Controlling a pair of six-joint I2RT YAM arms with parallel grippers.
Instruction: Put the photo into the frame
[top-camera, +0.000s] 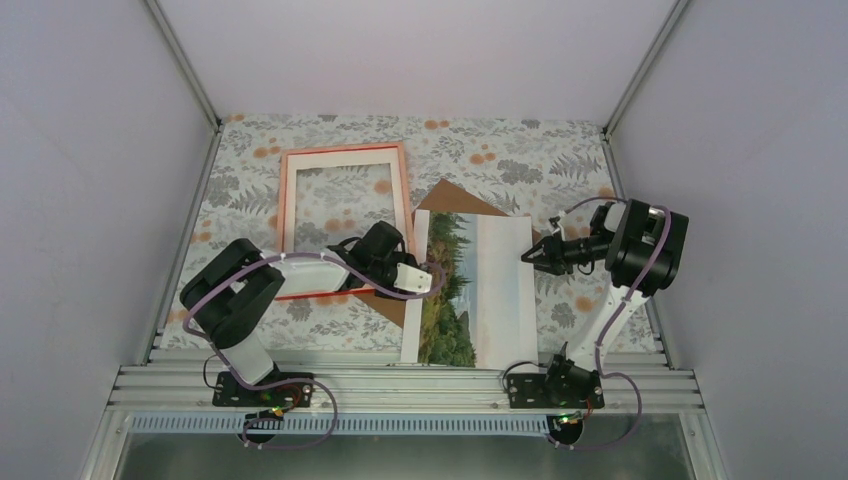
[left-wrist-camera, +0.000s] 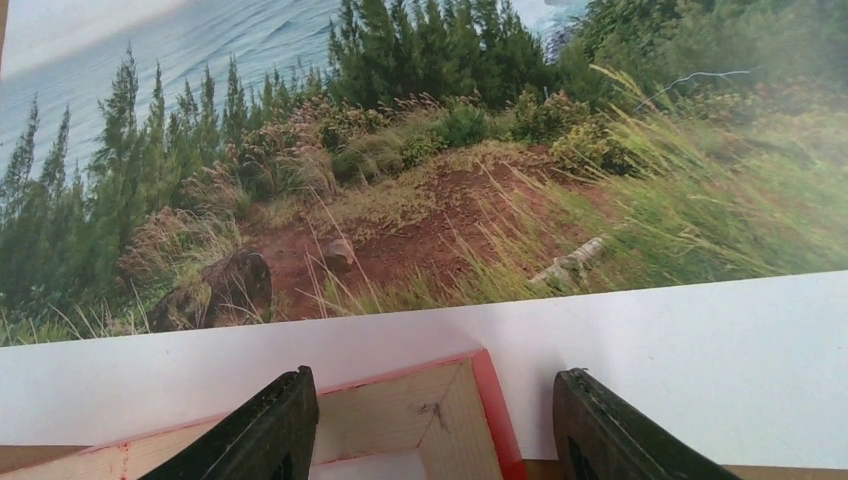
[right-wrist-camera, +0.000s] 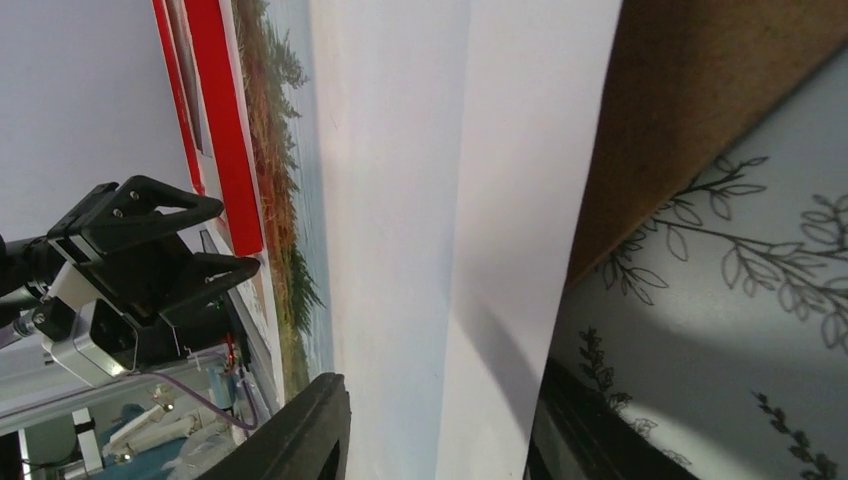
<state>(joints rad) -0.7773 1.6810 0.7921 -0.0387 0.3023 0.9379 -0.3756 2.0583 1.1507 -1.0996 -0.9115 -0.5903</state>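
Bolted to the silver aluminium rail (top-camera: 400, 385) along the counter's near edge, two black robot arms reach inward over the counter (top-camera: 500, 160), which is covered by a pale cloth printed with grey leaves and orange blossoms.

Just beyond the rail lies the large rectangular paper photo (top-camera: 470, 290), face up, a little right of the counter's middle. Its near edge reaches the rail. Dark green trees, grass and red earth fill its left side, pale water and sky its right, and a white margin runs along its left and right edges only.

At the photo's left edge, the left fingers (left-wrist-camera: 270, 425) are released. They stand apart, with the near right corner of the thin red rectangular frame (left-wrist-camera: 440, 405) and the photo's white margin showing between them. The corner meets that margin, but I cannot tell which lies on top.

At the photo's right edge, the right fingers (right-wrist-camera: 300, 430) also stand apart, with the pale paper running between them. I cannot tell whether they pinch it.

A flat brown backing board (top-camera: 455, 195) sits askew under the photo. One corner juts out towards the far edge, and another shows near the left arm.

The frame lies flat, left of the middle, stretching towards the far edge. The cloth shows through its opening, and the photo is outside it.
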